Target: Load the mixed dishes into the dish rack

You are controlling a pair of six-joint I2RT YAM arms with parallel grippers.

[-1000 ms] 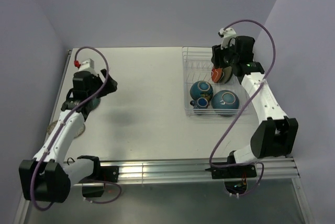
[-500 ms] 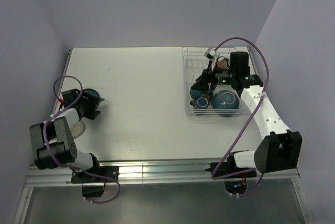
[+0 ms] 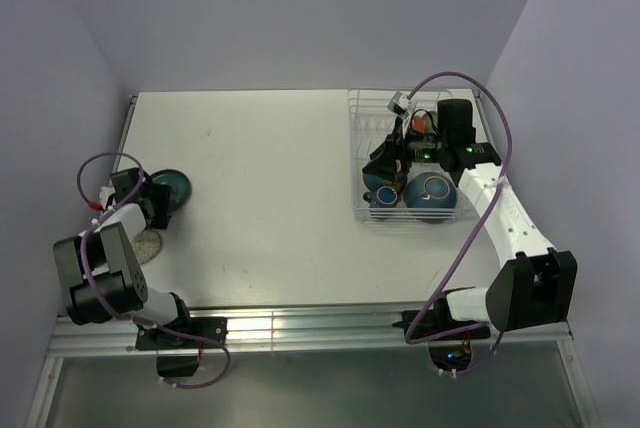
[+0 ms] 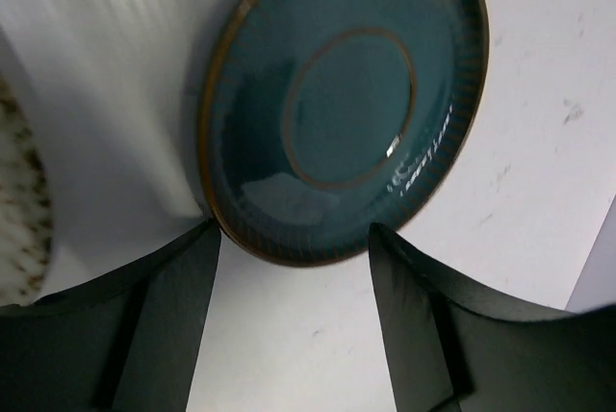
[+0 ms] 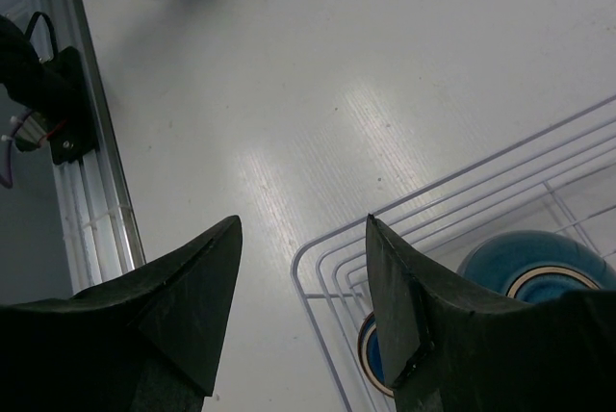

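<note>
A shallow teal-blue plate (image 4: 346, 104) with a brown rim lies flat on the white table (image 3: 270, 168) at the far left, also seen from above (image 3: 172, 185). My left gripper (image 4: 292, 234) is open and empty, its fingertips either side of the plate's near rim; it also shows in the top view (image 3: 152, 198). The white wire dish rack (image 3: 362, 210) at the right holds a teal-blue bowl (image 3: 432, 195), an orange-red plate (image 3: 421, 127) at the back and a small blue cup (image 5: 371, 354). My right gripper (image 5: 300, 222) is open and empty above the rack's front-left corner (image 5: 318, 258).
A pale speckled plate (image 3: 147, 245) lies on the table near the left arm, by the table's left edge. An aluminium rail (image 3: 330, 323) runs along the near edge. Purple walls close in on the left, back and right.
The left arm has come down to the rim of the teal plate. The right gripper left the orange-red plate at the rack's back and swung over the front-left corner.
</note>
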